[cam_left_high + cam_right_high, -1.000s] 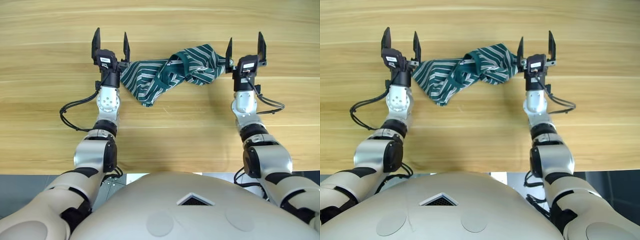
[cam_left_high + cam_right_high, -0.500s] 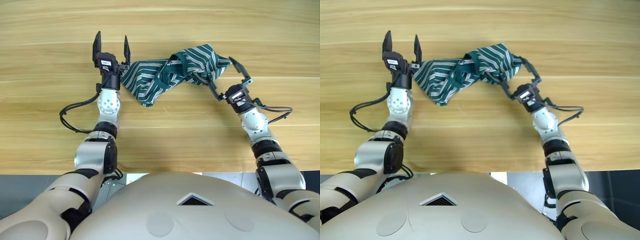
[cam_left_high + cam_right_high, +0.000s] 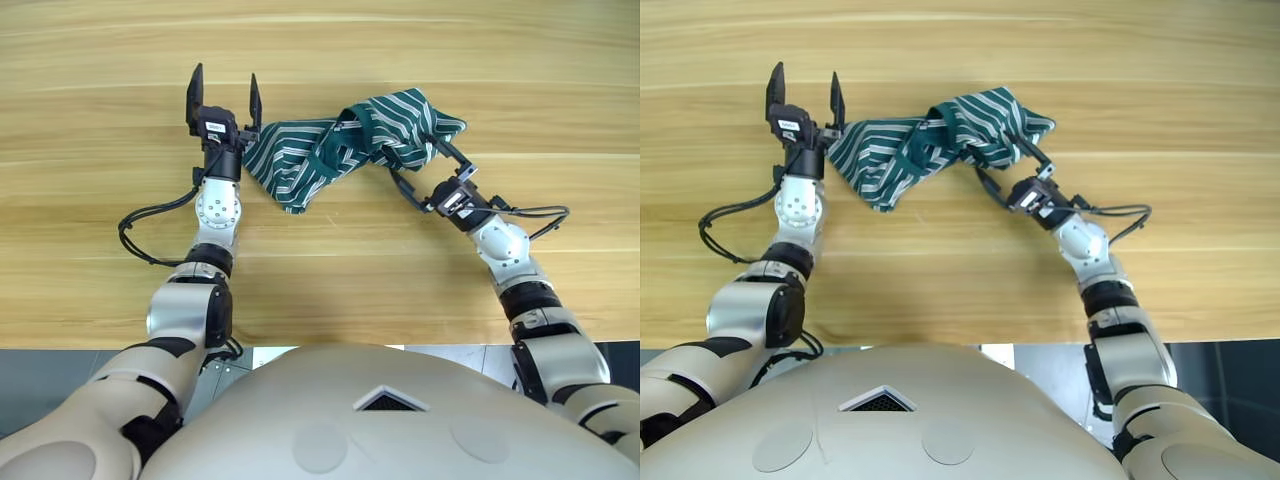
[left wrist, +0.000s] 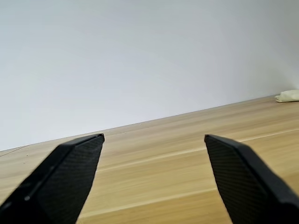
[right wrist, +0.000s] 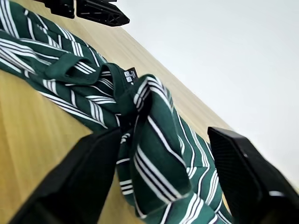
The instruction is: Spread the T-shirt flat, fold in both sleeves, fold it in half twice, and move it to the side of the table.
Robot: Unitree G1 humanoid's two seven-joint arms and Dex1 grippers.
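The green T-shirt [image 3: 345, 140] with white stripes lies crumpled in a bunched strip on the wooden table [image 3: 320, 280]. My left gripper [image 3: 223, 88] stands open just beside the shirt's left end, its fingers pointing away from me. In the left wrist view its fingers [image 4: 70, 172] have only bare table between them. My right gripper [image 3: 418, 163] is open and angled toward the shirt's right end from the near side. In the right wrist view the striped T-shirt [image 5: 154, 154] bulges between the open gripper's fingers [image 5: 243, 172], with the collar farther back.
Wooden tabletop stretches wide on all sides of the shirt. A small pale object [image 4: 289, 95] lies far off on the table in the left wrist view. The near table edge [image 3: 320, 347] runs beneath my arms.
My right gripper has swung from pointing straight ahead beside the shirt's right end to pointing diagonally at it, moving nearer and leftward. The left gripper and the shirt have stayed put.
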